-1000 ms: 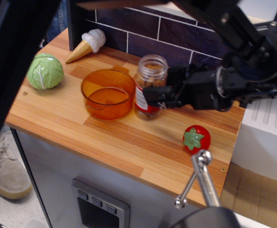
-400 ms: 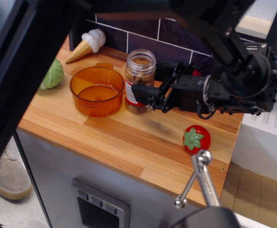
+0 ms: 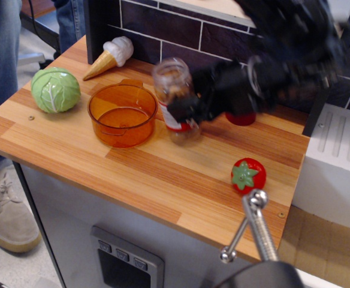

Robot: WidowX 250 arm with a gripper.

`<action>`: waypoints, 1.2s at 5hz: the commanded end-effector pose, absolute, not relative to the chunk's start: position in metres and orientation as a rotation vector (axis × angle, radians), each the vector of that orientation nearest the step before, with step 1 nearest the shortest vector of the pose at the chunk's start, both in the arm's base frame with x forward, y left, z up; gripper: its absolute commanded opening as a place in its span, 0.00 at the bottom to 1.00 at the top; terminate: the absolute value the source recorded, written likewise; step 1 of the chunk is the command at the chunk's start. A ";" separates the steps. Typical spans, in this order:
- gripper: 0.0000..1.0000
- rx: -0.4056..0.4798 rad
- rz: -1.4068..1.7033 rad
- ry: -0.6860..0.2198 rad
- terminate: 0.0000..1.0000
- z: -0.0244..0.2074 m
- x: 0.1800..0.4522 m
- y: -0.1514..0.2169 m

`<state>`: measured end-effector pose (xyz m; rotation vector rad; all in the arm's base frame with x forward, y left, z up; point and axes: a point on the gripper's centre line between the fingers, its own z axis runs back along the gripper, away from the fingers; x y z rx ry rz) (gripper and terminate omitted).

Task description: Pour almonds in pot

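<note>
The clear jar of almonds (image 3: 174, 96) with a red-and-white label is tilted, its open mouth leaning left toward the pot. It is blurred by motion. My gripper (image 3: 190, 111) is shut on the jar's lower body from the right. The translucent orange pot (image 3: 122, 115) stands on the wooden counter just left of the jar, and I see nothing in it. A red cap (image 3: 241, 118) sits behind my gripper, partly hidden by it.
A green cabbage ball (image 3: 56, 89) lies left of the pot. A toy ice cream cone (image 3: 110, 55) lies at the back by the dark tiled wall. A toy tomato (image 3: 247, 174) sits near the counter's (image 3: 73, 150) front right. A metal rod (image 3: 253, 231) juts up in the foreground.
The jar has been lifted and tipped left toward the pot. The dark bar that blocked the left of the view has gone, so the cabbage shows whole again.
</note>
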<state>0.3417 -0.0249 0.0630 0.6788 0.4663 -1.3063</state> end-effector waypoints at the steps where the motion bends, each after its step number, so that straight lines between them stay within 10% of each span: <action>1: 0.00 0.403 -1.200 0.070 0.00 0.105 0.334 -0.010; 3: 0.00 0.183 -0.977 -0.213 0.00 0.091 0.324 -0.016; 6: 0.00 0.183 -0.795 -0.435 0.00 0.098 0.346 -0.007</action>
